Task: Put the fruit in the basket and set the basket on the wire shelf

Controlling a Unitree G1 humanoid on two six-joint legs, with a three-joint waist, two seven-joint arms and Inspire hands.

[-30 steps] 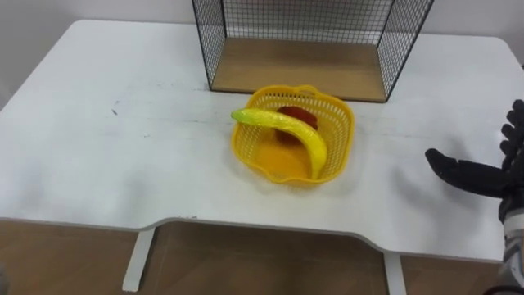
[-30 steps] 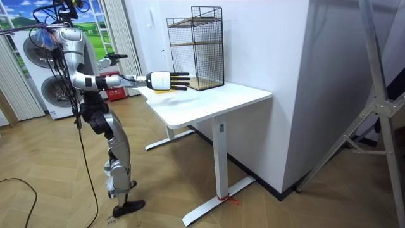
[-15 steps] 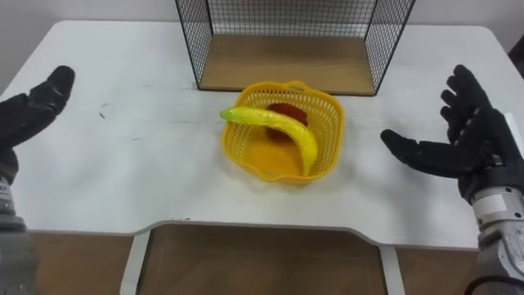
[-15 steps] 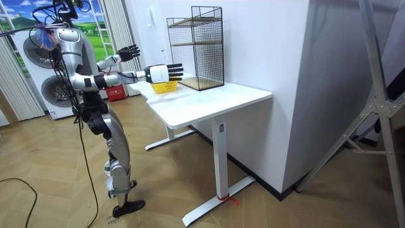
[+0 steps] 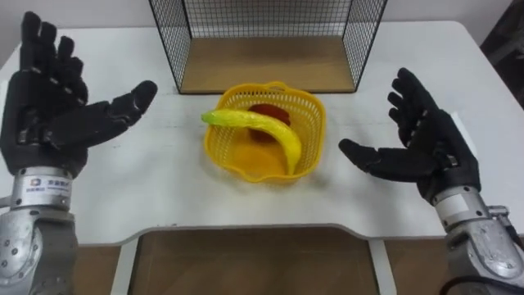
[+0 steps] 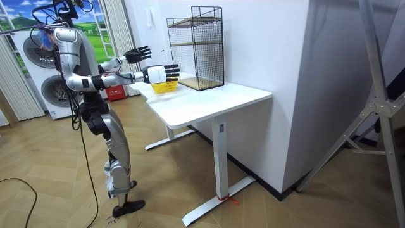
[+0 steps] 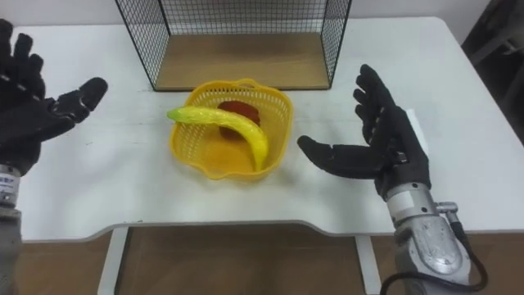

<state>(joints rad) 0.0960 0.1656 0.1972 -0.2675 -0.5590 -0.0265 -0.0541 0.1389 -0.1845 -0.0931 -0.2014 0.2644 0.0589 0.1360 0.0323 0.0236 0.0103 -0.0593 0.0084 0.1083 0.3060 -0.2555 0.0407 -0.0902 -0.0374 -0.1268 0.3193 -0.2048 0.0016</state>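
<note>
A yellow plastic basket [image 5: 237,160] [image 7: 196,152] [image 6: 163,87] stands on the white table [image 5: 147,197], just in front of the black wire shelf [image 5: 262,37] [image 6: 195,47]. A yellow banana [image 5: 262,129] [image 7: 229,124] lies across the basket's top, and a red fruit [image 5: 266,111] [image 7: 236,108] sits under it inside. My left hand [image 5: 49,111] [image 7: 24,106] hovers open to the basket's left, palm turned inward. Open too, my right hand [image 5: 422,147] [image 7: 381,152] hangs to the basket's right, thumb pointing at the basket. Neither hand touches it.
The wire shelf has a wooden floor board [image 5: 266,65] open toward me, and a second level higher up [image 6: 195,43]. I stand at the table's long edge. A washing machine [image 6: 44,82] is behind me, and a white wall [image 6: 272,76] sits beyond the table.
Both hands have risen and moved inward to either side of the basket; the left one was out of sight a second ago. The eye view has shifted, so the basket appears further left.
</note>
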